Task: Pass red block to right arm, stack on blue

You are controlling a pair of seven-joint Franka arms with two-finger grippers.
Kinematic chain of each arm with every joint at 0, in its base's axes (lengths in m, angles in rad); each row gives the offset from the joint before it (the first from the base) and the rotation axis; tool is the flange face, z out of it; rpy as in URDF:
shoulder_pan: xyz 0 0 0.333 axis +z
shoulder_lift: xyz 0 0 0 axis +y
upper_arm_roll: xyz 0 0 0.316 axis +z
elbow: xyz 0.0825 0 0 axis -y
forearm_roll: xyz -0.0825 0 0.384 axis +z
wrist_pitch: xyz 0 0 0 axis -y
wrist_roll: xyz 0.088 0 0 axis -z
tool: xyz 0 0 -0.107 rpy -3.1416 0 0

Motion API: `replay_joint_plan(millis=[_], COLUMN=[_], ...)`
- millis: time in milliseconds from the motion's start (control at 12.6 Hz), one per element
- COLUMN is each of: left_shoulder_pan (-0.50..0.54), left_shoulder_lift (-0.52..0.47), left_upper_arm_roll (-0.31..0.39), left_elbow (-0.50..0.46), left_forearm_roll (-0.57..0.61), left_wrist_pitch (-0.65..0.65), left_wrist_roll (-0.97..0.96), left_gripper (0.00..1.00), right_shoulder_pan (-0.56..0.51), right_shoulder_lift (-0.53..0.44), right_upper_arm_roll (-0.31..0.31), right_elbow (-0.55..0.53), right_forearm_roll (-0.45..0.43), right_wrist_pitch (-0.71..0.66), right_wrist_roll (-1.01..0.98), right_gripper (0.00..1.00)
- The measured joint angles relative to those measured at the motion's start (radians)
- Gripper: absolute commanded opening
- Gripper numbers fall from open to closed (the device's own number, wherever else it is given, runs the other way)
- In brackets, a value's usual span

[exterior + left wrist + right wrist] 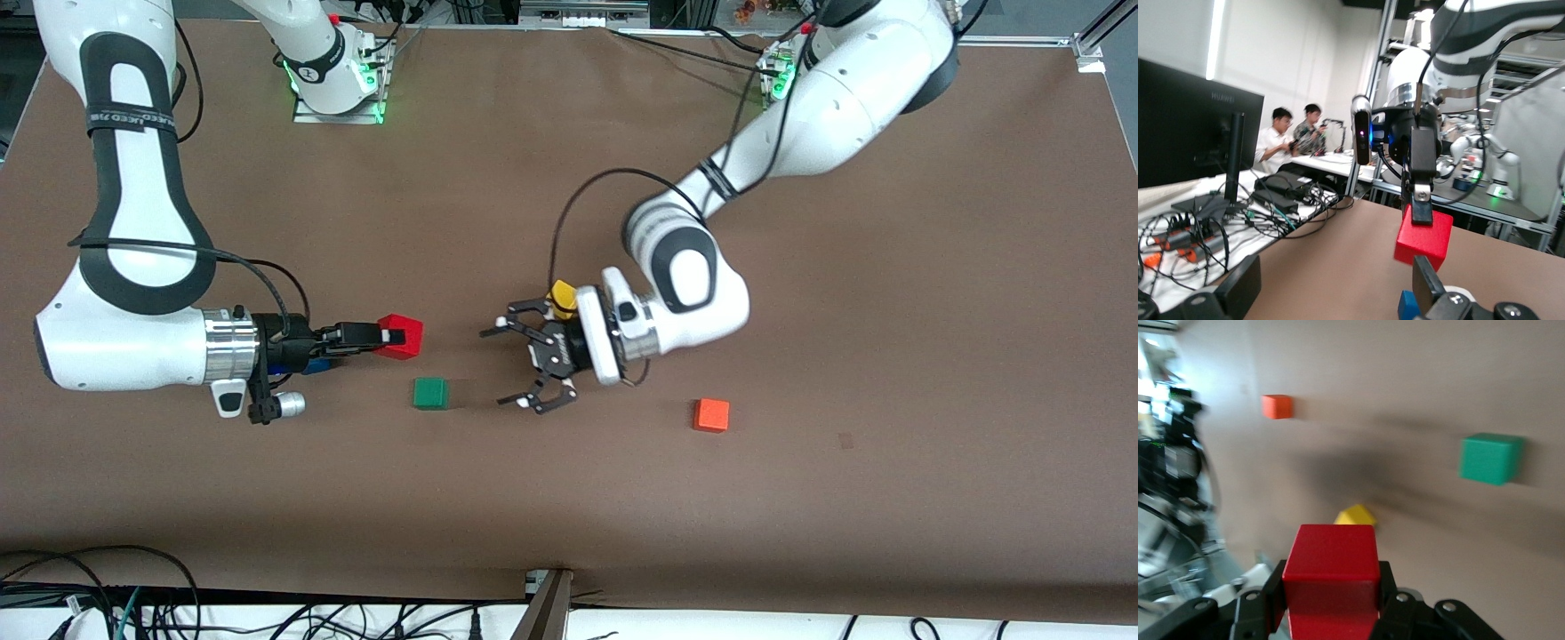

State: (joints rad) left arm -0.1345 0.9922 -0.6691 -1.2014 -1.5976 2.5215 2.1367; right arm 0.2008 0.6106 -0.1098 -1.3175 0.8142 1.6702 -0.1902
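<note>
front view: the brown bench [569, 498] carries a green cube [430, 393] nearer the camera than both hands, an orange cube [711, 415] toward the left arm's end, and a yellow cube [562, 298] partly hidden by the left arm's wrist. the right hand [391, 337] reaches in slanting downward from the right arm's end and is closed on the red block [400, 336], which sits between its slim black fingers, above the bench and just beside the green cube as seen from above. a patch of blue, the blue cube [298, 365], shows under the right wrist, mostly covered by it. the left hand [516, 360] faces the red block with a clear gap between them; its black claw is spread wide and holds nothing.

left wrist view: the red block [1423, 239] hangs in the grip of the right hand [1421, 212], one black finger running down onto its top face. the blue cube [1407, 305] lies on the bench below the block, partly covered by a finger [1426, 283] of the left hand. a monitor [1191, 127], cables and two seated people [1295, 133] fill the background.

right wrist view: the red block [1331, 577] fills the space between the right hand's fingers [1271, 597]. past it lie the yellow cube [1355, 515], the green cube [1490, 458] and the orange cube [1277, 406], all apart from each other.
</note>
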Motion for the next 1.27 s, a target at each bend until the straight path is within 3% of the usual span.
replay_joint_plan(millis=[317,555,713,872,1268], left_shoulder_pan=[0.242,0.474,0.603,0.638,0.625], left_shoulder_lift=[0.002,0.005,0.005,0.002,-0.016], left_upper_arm_roll=[0.02,0.039,0.09,0.207,0.48], left_elbow=[-0.09,-0.116,-0.115,-0.076,0.139], left_forearm_roll=[0.213,0.495,0.646,0.781,1.101], left_wrist_pitch=[-0.305,-0.52,-0.687,-0.869,-1.154], left_wrist_roll=[0.061,0.069,0.069,0.083,0.09], left_gripper=[1.0,1.0,1.0,1.0,1.0], right_shoulder_pan=[-0.003,-0.002,-0.003,-0.005,-0.017], right_shoulder_lift=[0.0,0.001,0.007,0.018,0.026], right_upper_arm_roll=[-0.004,-0.004,-0.005,-0.008,-0.018], right_elbow=[0.011,0.01,-0.009,-0.057,-0.142], right_forearm_roll=[-0.308,-0.59,-0.704,-0.771,-0.788], right_wrist_pitch=[0.005,0.015,0.058,0.119,0.185], right_wrist_roll=[-0.015,-0.017,-0.017,-0.017,-0.018], right_gripper=[0.0,0.0,0.0,0.0,0.0])
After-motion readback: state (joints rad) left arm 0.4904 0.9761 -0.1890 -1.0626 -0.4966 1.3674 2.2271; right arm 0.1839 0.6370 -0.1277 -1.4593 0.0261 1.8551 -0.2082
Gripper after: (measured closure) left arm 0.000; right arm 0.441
